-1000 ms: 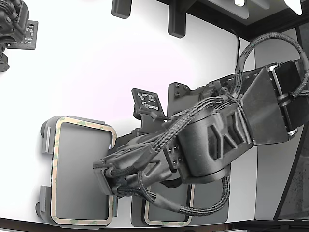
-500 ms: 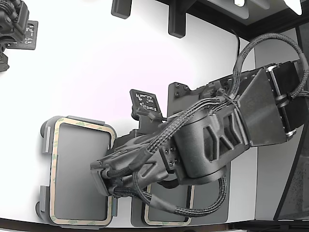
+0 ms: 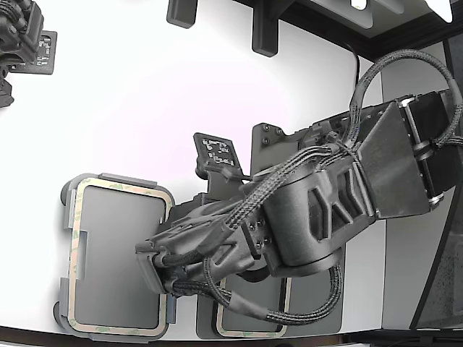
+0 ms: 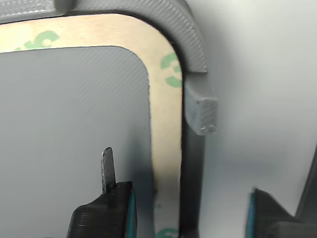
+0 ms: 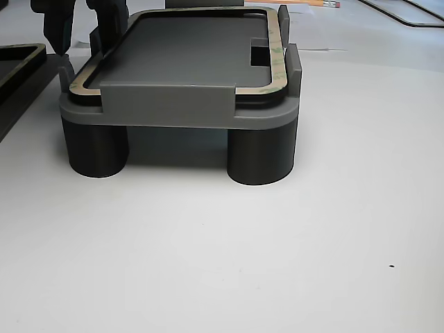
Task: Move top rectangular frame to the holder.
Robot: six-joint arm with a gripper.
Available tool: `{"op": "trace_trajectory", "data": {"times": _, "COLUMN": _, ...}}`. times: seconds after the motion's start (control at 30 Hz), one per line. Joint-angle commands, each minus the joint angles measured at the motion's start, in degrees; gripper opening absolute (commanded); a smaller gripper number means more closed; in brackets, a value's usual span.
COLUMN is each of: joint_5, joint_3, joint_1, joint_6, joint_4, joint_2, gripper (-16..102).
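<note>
While the spread pincer [image 4: 185, 210] straddles the top rectangular frame [image 4: 166, 139] on the holder [image 4: 200, 111], withdrawal may snag it.

No legible text, labels or numbers except a green 3 on the frame.

Exterior view: overhead, looking down on white table [image 3: 145, 108], holder [image 3: 72, 195] at lower left, mid-range. Wrist view: very near, looking down on holder [image 4: 198, 114] corner. Other view: low, table-level, facing holder [image 5: 173, 111] side-on, near. All three share holder.
</note>
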Motion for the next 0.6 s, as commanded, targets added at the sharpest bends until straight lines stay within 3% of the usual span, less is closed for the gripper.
{"op": "trace_trajectory", "data": {"times": 0.0, "joint_5": 1.4, "joint_3": -3.6, "joint_1": -0.5, "joint_6": -0.4, "joint_4": 0.3, "joint_2": 0.8, "gripper": 100}}
{"op": "trace_trajectory", "data": {"times": 0.17, "joint_5": 11.0, "joint_3": -9.6, "joint_1": 0.7, "joint_6": -8.7, "joint_4": -0.5, "joint_2": 2.1, "gripper": 100}}
{"op": "trace_trajectory", "data": {"times": 0.33, "joint_5": 21.9, "joint_3": -11.0, "joint_1": 0.6, "joint_6": -34.8, "joint_4": -4.8, "joint_2": 7.9, "gripper": 100}}
{"op": "trace_trajectory", "data": {"times": 0.43, "joint_5": 25.8, "joint_3": -0.8, "joint_1": -1.2, "joint_6": -53.0, "joint_4": -13.7, "joint_2": 17.1, "gripper": 100}}
{"op": "trace_trajectory", "data": {"times": 0.57, "joint_5": 25.0, "joint_3": 13.4, "joint_1": -5.9, "joint_6": -76.8, "joint_4": -22.7, "joint_2": 30.1, "gripper": 100}}
